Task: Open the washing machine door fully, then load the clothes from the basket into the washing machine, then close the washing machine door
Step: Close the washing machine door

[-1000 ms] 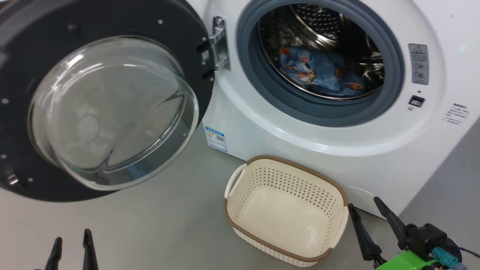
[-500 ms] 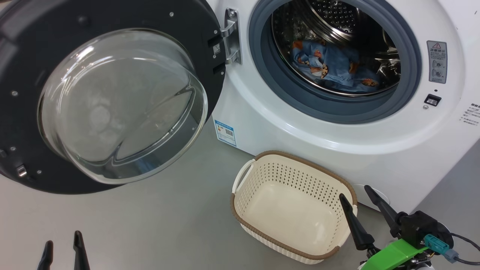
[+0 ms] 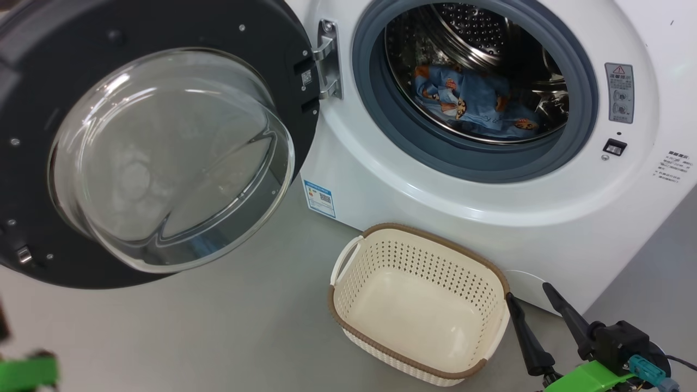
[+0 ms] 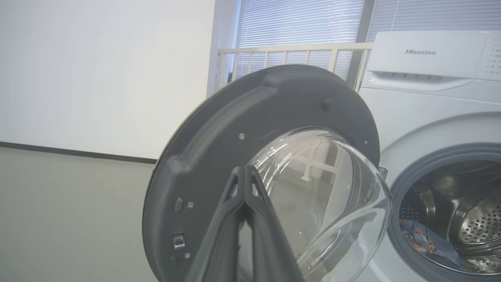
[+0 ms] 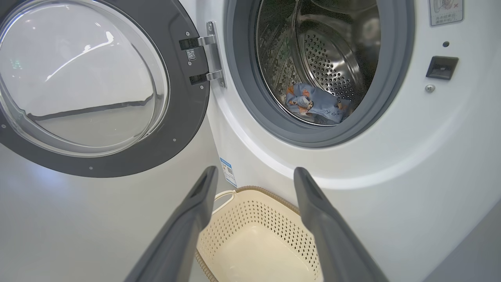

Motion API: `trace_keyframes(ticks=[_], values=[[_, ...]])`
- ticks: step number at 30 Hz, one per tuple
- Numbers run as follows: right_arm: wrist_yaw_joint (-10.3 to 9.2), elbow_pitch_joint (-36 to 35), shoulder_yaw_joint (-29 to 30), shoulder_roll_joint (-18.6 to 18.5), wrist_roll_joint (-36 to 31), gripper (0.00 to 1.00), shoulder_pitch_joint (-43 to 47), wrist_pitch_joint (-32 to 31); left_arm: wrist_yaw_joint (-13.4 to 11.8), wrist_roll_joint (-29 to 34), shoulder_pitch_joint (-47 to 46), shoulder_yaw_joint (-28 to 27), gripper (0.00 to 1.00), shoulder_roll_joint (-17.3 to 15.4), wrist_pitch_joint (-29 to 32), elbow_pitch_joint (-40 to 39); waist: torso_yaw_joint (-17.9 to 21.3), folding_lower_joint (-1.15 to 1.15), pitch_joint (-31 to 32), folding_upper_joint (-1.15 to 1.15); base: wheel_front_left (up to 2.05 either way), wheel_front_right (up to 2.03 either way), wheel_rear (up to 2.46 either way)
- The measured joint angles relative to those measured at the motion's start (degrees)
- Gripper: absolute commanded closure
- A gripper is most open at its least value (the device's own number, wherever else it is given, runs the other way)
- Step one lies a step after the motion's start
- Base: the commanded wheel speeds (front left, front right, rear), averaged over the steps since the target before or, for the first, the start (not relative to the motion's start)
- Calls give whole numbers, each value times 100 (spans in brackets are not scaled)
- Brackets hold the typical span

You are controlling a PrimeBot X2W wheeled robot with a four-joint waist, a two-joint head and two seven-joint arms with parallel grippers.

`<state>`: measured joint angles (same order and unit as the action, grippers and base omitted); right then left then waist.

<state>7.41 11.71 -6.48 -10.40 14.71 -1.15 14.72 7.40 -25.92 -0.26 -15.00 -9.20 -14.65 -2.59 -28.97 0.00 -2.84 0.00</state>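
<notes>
The washing machine door (image 3: 163, 158) stands swung wide open to the left, its glass bowl bulging towards me. Inside the washing machine (image 3: 435, 190), the blue bear-print clothes (image 3: 474, 103) lie at the bottom of the steel drum. The basket (image 3: 435, 239) sits on the floor in front of the machine with nothing in it. My right gripper (image 3: 528, 292) is open just right of the basket, nothing between its fingers; the right wrist view has it (image 5: 255, 170) above the basket (image 5: 258, 211). In the left wrist view my left gripper (image 4: 243, 168) is shut, empty, pointing at the door (image 4: 235, 129).
Grey floor (image 3: 218, 337) spreads in front of the machine and under the door. A blurred green part of my left arm (image 3: 22, 373) shows at the lower left. A white railing (image 4: 293, 49) and window blinds stand behind the machine, and a white wall (image 4: 98, 70) to its left.
My left gripper has gone from open to shut, and its fingers have left the head view's lower left, where a blurred green arm part now shows. The head camera has shifted slightly.
</notes>
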Motion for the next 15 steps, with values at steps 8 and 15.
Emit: trace_keyframes(ticks=[8, 15], values=[[0, -98, 23, 77, -53, 0, 59, 0, 0, -1114, -1293, -186, 100, -1356, -5, 396, 116, 0, -180, 0, 0, 0, 0], [0, -155, 32, 15, -100, 0, -38, 0, 0, -2631, -2429, -143, 100, -2006, -7, 1760, 225, 0, -506, 0, 0, 0, 0]])
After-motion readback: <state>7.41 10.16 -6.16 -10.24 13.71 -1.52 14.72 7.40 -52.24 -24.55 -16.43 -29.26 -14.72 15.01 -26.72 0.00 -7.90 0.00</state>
